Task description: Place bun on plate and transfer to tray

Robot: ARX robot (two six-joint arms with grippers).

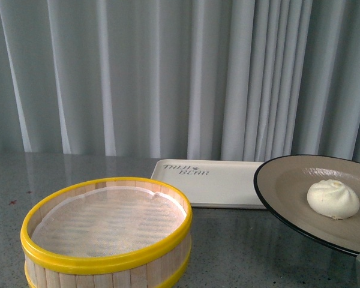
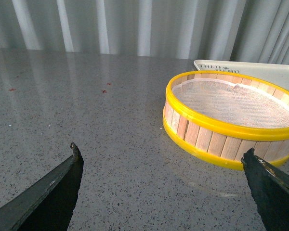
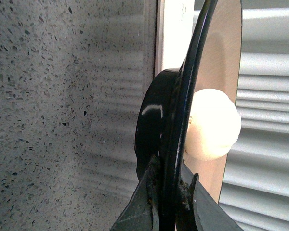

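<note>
Yellow-rimmed steamer basket [image 1: 106, 231] nearest on the speckled table [image 1: 240, 252], right gripper [image 3: 172, 174] clamped on the rim of the plate [image 1: 288, 186], plate held raised and tilted, bun [image 1: 333, 198] on it, tray [image 1: 219, 183] just behind, left gripper [image 2: 162, 150] low over the table, fingers wide apart

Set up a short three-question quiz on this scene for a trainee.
1. True or false: the wide beige plate with a thin black rim already rests on the flat cream-white rectangular tray.
2. Where does the small cream-white pleated bun lie? A: in the yellow-rimmed wooden steamer basket. B: on the plate. C: on the tray.
3. Fill the gap: the right gripper is shut on the plate's ___, while the left gripper is open.
Key: 1 false, the right gripper holds it up; 2 B; 3 rim.
</note>
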